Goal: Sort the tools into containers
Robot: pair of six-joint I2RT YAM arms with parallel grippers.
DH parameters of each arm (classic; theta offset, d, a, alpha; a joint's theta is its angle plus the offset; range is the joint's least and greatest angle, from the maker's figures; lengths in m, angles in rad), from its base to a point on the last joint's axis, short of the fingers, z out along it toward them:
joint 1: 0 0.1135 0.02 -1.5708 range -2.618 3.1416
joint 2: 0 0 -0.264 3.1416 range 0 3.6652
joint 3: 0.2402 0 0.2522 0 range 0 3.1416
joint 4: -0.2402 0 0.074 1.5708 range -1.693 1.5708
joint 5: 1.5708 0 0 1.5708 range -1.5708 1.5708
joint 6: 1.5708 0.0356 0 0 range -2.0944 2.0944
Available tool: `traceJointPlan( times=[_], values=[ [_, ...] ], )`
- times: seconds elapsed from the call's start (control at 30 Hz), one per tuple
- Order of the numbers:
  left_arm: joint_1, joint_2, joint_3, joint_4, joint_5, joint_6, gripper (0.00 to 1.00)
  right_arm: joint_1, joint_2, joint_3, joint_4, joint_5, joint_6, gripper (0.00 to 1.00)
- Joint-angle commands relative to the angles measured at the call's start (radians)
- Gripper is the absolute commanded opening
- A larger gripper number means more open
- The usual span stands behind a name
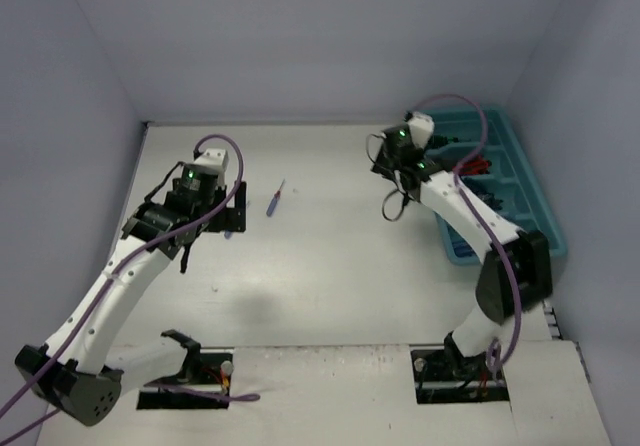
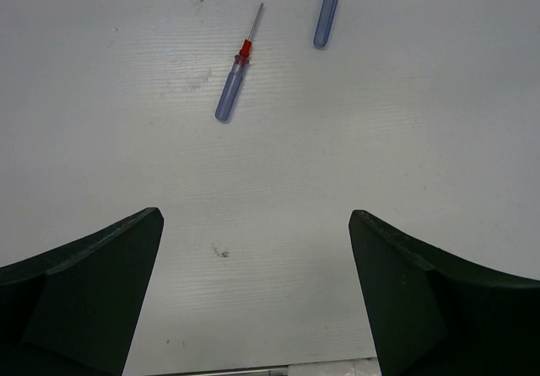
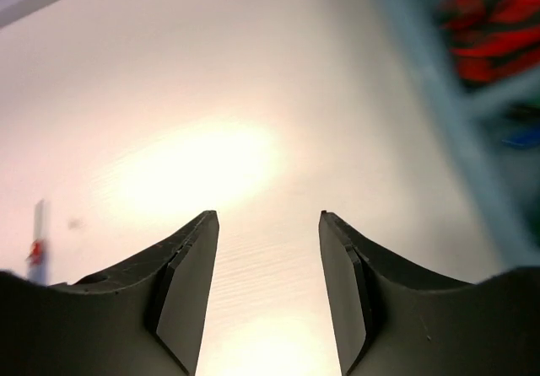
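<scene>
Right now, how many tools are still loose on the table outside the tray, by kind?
Blue-handled screwdrivers: 2
Total in view: 2

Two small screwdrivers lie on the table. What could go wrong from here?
The nearer slim blue-handled screwdriver lies flat on the white table, ahead of the open left hand, not within its grasp; closing here may catch nothing.
The second screwdriver lies close by; a reach might knock it.
The open, empty right hand hangs beside the long teal plastic tray; swinging might strike its rim.
</scene>
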Motion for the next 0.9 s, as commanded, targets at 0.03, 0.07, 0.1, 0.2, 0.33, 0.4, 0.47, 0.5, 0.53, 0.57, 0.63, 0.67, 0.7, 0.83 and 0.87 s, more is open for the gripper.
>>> traceJointPlan(
  times=[0.03,0.07,0.1,0.2,0.33,0.4,0.47,0.5,0.53,0.57,0.63,0.67,0.7,0.83,0.87],
  values=[
    [0.015,-0.054,0.031,0.035,-0.004,0.004,0.9,0.194,0.287,0.284,0.049,-0.109,-0.115,0.48],
    [0.016,-0.066,0.027,0.035,-0.004,0.001,0.9,0.217,0.352,0.335,0.05,-0.132,-0.128,0.49],
    [0.017,-0.077,0.024,0.033,-0.005,-0.002,0.9,0.235,0.389,0.379,0.051,-0.154,-0.137,0.49],
    [0.018,-0.112,0.01,0.033,0.003,-0.005,0.9,0.296,0.536,0.554,0.053,-0.196,-0.159,0.49],
    [0.022,-0.128,0.004,0.016,0.003,-0.011,0.9,0.361,0.661,0.686,0.055,-0.185,-0.145,0.5],
    [0.023,-0.13,0.002,0.0,0.004,-0.016,0.9,0.389,0.714,0.73,0.06,-0.155,-0.123,0.5],
    [0.024,-0.133,0.0,-0.009,0.005,-0.018,0.9,0.41,0.763,0.763,0.067,-0.128,-0.094,0.5],
    [0.025,-0.135,0.0,-0.013,0.005,-0.018,0.9,0.42,0.78,0.779,0.072,-0.113,-0.079,0.5],
    [0.026,-0.138,0.0,-0.017,0.004,-0.018,0.9,0.428,0.797,0.789,0.076,-0.091,-0.074,0.5],
    [0.025,-0.14,0.0,-0.02,0.004,-0.019,0.9,0.431,0.812,0.797,0.08,-0.07,-0.07,0.5],
    [0.026,-0.145,0.002,-0.026,0.004,-0.019,0.9,0.444,0.847,0.808,0.086,-0.013,-0.061,0.5],
    [0.026,-0.146,0.003,-0.029,0.004,-0.019,0.9,0.448,0.857,0.81,0.087,0.011,-0.05,0.5],
    [0.026,-0.147,0.003,-0.031,0.004,-0.019,0.9,0.45,0.865,0.806,0.086,0.034,-0.042,0.5],
    [0.026,-0.152,0.002,-0.034,0.006,-0.018,0.9,0.455,0.871,0.756,0.085,0.125,-0.008,0.49],
    [0.026,-0.152,0.001,-0.034,0.008,-0.018,0.9,0.456,0.864,0.735,0.085,0.148,0.0,0.49]
  ],
)
